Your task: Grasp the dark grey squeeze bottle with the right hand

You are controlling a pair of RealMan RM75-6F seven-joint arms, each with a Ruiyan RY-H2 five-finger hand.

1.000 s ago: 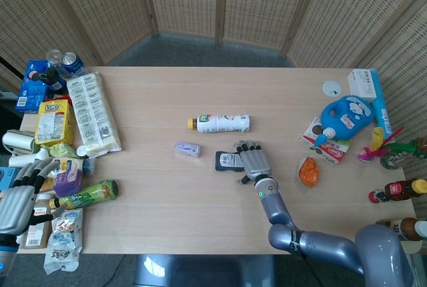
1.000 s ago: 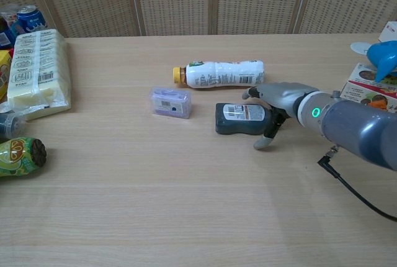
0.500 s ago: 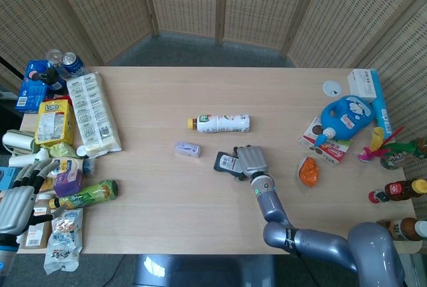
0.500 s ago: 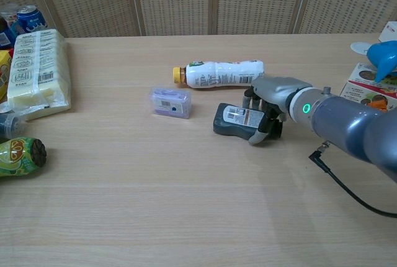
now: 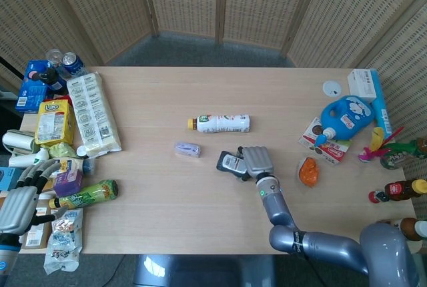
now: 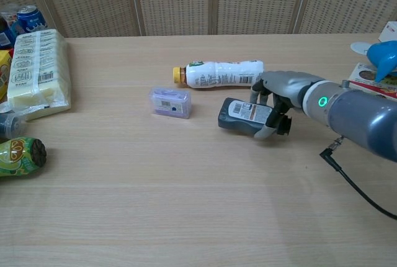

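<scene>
The dark grey squeeze bottle (image 5: 231, 162) (image 6: 242, 117) with a white label is near the table's middle, tilted and raised a little off the wood. My right hand (image 5: 257, 161) (image 6: 277, 100) grips its right end, fingers curled over the top and thumb underneath. My left hand (image 5: 18, 201) hangs off the table's left edge by the snack pile, fingers apart and holding nothing; the chest view does not show it.
A white drink bottle (image 6: 218, 73) lies just behind the grey one, and a small purple box (image 6: 170, 102) sits to its left. Snacks, a long cracker pack (image 5: 91, 111) and cans crowd the left edge. A blue jug (image 5: 347, 117), cartons and bottles stand at the right.
My right hand went from lying open over the grey bottle to closing around it, and has lifted and tilted the bottle slightly. The left hand barely moved.
</scene>
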